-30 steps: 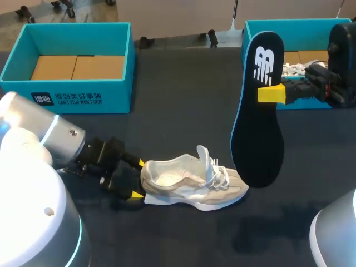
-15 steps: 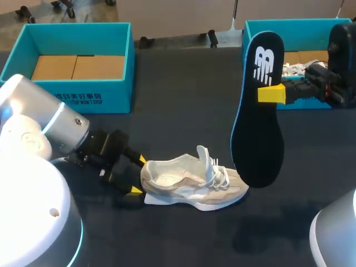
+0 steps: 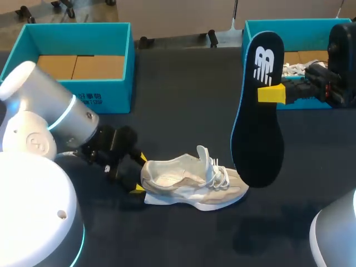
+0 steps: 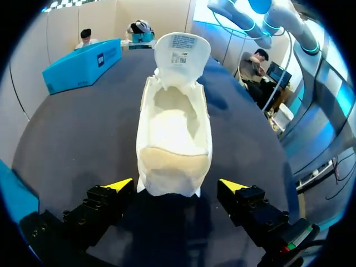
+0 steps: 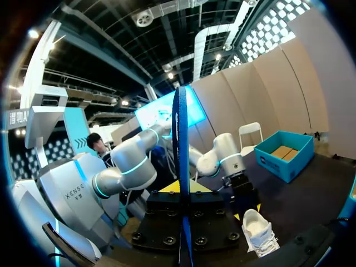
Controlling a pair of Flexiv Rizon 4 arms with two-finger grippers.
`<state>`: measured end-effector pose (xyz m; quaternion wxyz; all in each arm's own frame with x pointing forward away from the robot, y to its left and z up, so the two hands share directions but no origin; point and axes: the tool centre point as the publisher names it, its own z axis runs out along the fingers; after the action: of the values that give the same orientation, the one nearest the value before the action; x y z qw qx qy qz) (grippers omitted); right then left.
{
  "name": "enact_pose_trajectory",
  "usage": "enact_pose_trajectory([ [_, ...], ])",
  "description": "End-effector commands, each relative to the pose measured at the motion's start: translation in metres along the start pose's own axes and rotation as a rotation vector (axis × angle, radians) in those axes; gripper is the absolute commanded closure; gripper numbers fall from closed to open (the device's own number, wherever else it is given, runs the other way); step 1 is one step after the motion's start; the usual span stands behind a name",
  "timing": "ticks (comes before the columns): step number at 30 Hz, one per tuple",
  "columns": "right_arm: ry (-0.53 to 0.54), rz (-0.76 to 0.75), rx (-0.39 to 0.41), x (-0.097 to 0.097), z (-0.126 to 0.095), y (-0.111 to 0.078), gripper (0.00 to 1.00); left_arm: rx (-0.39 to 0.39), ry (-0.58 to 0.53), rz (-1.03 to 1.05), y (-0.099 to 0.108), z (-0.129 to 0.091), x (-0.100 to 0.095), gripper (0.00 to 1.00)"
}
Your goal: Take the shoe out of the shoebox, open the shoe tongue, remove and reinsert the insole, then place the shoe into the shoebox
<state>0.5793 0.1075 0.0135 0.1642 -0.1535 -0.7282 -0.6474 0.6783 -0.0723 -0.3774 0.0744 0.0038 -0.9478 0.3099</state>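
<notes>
Holding the insole (image 3: 257, 111) clamped in your right gripper (image 3: 272, 93) above the worktop (image 3: 183, 100), you are past removal. The shoe (image 3: 192, 181) is lying outside the shoebox (image 3: 261, 25), tongue open, heel sitting unclamped between your left gripper's (image 4: 175, 184) wide-open fingers. Reinserting and reboxing are remaining.

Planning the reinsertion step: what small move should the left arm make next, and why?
Probably close the open left gripper on the white mesh sneaker, whose heel sits between its fingers, steadying it; the black foam insole hangs in the right gripper.
</notes>
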Motion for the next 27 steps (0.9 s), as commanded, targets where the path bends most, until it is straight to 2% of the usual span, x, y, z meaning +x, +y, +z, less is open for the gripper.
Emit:
enact_pose_trajectory([
  [1,-0.001,0.002,0.002,0.0,0.001,0.0,1.0,-0.12,0.019,-0.003,-0.01,-0.003,-0.003,0.0],
  [13,-0.001,0.002,0.002,0.0,0.001,0.0,1.0,-0.377,-0.02,0.028,-0.024,-0.005,-0.013,0.0],
  [27,-0.001,0.002,0.002,0.0,0.001,0.0,1.0,-0.497,-0.008,0.065,-0.032,0.0,-0.017,0.0],
])
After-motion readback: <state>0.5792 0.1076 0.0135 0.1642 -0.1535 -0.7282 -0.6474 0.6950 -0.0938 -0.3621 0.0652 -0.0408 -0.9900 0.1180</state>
